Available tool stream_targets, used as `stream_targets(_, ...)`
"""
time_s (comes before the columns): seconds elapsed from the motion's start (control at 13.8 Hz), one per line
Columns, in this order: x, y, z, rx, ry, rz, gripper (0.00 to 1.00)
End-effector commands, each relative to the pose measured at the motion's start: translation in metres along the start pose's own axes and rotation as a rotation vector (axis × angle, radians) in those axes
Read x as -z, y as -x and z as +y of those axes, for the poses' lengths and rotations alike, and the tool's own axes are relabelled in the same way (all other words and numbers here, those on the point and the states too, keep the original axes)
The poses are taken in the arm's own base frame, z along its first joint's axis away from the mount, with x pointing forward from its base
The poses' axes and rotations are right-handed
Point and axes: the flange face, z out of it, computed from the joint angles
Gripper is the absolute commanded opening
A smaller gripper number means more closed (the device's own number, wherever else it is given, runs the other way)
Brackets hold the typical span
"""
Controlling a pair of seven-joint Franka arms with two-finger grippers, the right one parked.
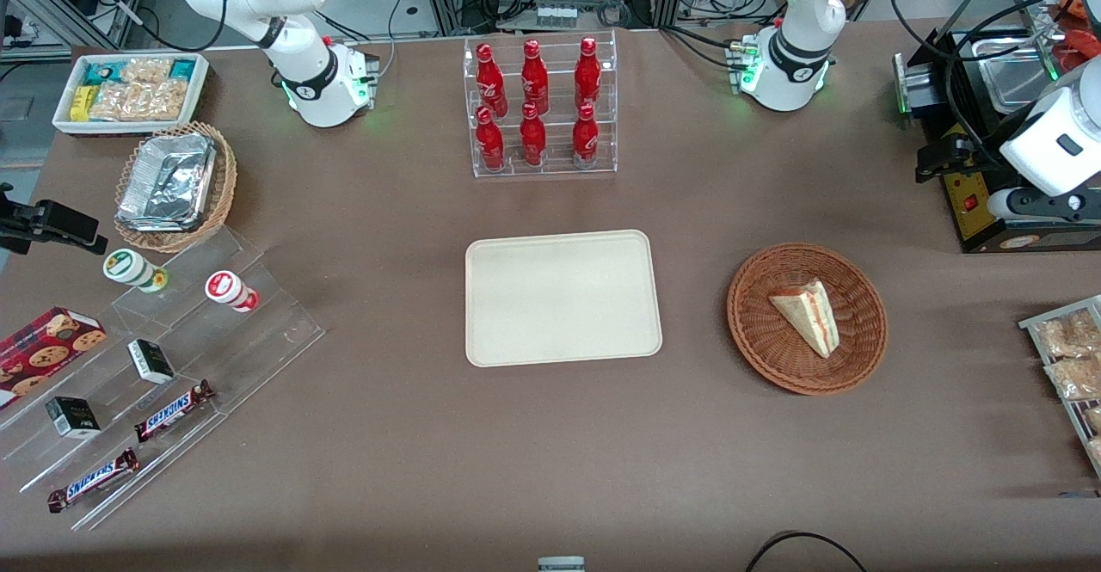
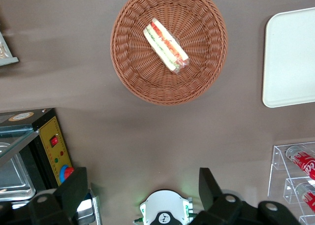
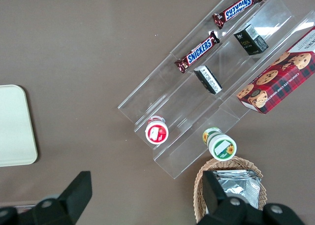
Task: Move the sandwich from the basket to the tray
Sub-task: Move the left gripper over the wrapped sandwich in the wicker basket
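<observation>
The sandwich (image 1: 808, 314), a pale bread wedge with red and green filling, lies in the reddish-brown wicker basket (image 1: 757, 331). It also shows in the left wrist view (image 2: 165, 44), inside the basket (image 2: 133, 72). The cream tray (image 1: 563, 297) lies flat and bare beside the basket, toward the parked arm's end; its corner shows in the left wrist view (image 2: 290, 57). My left gripper (image 1: 959, 172) hangs high above the table, farther from the front camera than the basket and toward the working arm's end. It is open and empty (image 2: 142, 190).
A clear rack of red bottles (image 1: 542, 107) stands farther back than the tray. A black appliance (image 1: 989, 202) sits by the gripper. Snack packets (image 1: 1071, 357) lie at the working arm's end. Acrylic steps with snacks (image 1: 155, 357) and a foil-filled tan basket (image 1: 176, 185) are at the parked arm's end.
</observation>
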Motion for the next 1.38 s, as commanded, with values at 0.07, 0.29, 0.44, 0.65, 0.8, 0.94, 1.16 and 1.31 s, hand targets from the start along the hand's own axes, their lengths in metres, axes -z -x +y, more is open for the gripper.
stream_targets(0.07,0.003,0.001,0.010,-0.024,0.008,0.006,1.00)
stream_targets(0.29,-0.027,-0.013,0.023,-0.052,-0.013,0.006,1.00)
stream_targets(0.44,-0.057,-0.023,0.027,-0.059,-0.017,0.018,1.00)
stream_targets(0.65,-0.105,-0.030,0.036,-0.070,-0.022,0.041,1.00)
stream_targets(0.8,-0.134,-0.033,0.037,-0.067,-0.023,0.052,1.00)
stream_targets(0.94,-0.162,-0.033,0.035,-0.063,-0.022,0.087,1.00)
stream_targets(1.16,-0.201,-0.033,0.033,-0.018,-0.021,0.149,1.00)
stream_targets(1.31,-0.206,-0.035,0.033,0.102,-0.004,0.158,1.00)
